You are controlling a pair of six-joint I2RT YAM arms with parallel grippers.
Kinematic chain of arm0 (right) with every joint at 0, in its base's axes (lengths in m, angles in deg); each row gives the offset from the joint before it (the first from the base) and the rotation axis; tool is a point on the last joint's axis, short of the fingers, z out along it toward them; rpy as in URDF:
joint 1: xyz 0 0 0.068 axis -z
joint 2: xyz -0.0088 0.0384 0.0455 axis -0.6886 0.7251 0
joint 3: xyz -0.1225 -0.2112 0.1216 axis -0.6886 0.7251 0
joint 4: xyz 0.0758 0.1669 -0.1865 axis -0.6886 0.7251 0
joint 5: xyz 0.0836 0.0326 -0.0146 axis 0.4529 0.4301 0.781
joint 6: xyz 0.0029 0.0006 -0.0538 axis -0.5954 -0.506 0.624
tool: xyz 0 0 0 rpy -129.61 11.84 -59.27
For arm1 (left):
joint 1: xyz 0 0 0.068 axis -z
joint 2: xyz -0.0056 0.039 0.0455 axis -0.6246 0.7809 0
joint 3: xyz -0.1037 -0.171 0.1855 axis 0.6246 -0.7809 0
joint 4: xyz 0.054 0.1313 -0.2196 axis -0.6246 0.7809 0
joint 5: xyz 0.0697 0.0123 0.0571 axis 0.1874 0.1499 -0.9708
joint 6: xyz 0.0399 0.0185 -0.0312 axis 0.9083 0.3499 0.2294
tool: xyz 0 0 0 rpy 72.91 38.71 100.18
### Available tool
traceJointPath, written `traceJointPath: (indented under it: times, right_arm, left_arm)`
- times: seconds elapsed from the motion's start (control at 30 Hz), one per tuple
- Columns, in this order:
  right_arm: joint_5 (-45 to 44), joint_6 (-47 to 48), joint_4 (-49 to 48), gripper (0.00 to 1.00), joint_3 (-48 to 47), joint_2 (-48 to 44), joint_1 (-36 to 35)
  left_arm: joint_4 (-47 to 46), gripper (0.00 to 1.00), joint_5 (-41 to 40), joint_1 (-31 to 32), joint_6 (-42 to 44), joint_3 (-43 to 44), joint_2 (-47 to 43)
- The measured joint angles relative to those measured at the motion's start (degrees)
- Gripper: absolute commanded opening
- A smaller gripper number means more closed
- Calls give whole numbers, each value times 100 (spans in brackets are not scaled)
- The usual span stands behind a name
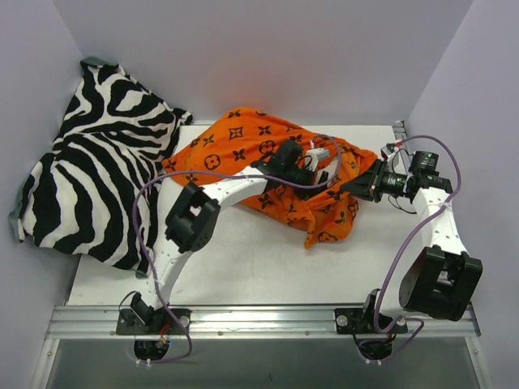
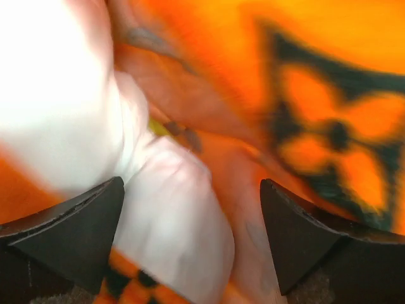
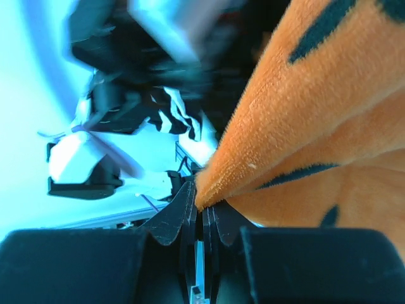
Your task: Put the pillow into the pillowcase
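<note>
The orange pillowcase [image 1: 235, 142] with dark flower motifs lies bunched at the back middle of the table. My left gripper [image 1: 306, 174] reaches into its folds. In the left wrist view this gripper [image 2: 190, 190] is open wide, with the white pillow [image 2: 63, 95] bulging just ahead between orange pillowcase cloth [image 2: 329, 126]; nothing is pinched. From above a bit of the pillow shows beside my left gripper. My right gripper [image 1: 362, 185] is at the case's right side. In the right wrist view the gripper [image 3: 204, 204] is shut on an edge of the pillowcase [image 3: 316, 95].
A black-and-white zebra-striped cloth [image 1: 97, 162] is heaped against the left wall, overhanging the white table [image 1: 243, 267]. Grey walls close in the back and both sides. A metal rail [image 1: 259, 320] carrying both arm bases runs along the near edge.
</note>
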Motion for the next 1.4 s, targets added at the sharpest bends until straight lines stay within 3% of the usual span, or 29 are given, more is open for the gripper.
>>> traceJointPath:
  times: [0.17,0.4,0.53,0.73,0.83,0.87,0.97,1.07,1.23,1.4]
  right_arm:
    - [31,155,173,0,-74,264,61]
    - [-33,608,452,0,-74,476,-116]
    - [-72,916,638,0,-72,654,-339]
    - [-306,1733,1333,0,-72,769,-568]
    - [-428,2131,1722,0,-74,857,-588]
    - [-468,2218,1816,0,-76,866,-588]
    - [-544,2347,2033,0,-188,866,-579]
    - [-566,2291,2083,0,-573,866,-579]
    - [-575,1491,1292,0,-1182,1012,-916]
    - [-979,940,267,0,-1257,1735,-1674]
  left_arm:
    - [315,97,271,-555,278,-603,-1226]
    - [1123,90,-643,-809,1180,-605,-2428]
    - [1569,88,-1102,-608,1574,-503,-2208]
    - [2155,88,-1523,-256,1847,-22,-1069]
    - [2332,72,-1679,-125,1888,96,-697]
    - [2380,55,-1718,-98,1912,133,-623]
    - [2485,24,-1587,-138,1902,227,-553]
    - [2232,0,-811,-382,1709,13,-785]
    - [1519,0,468,-892,1167,-505,-1773]
    - [922,0,1097,-892,824,-841,-2806]
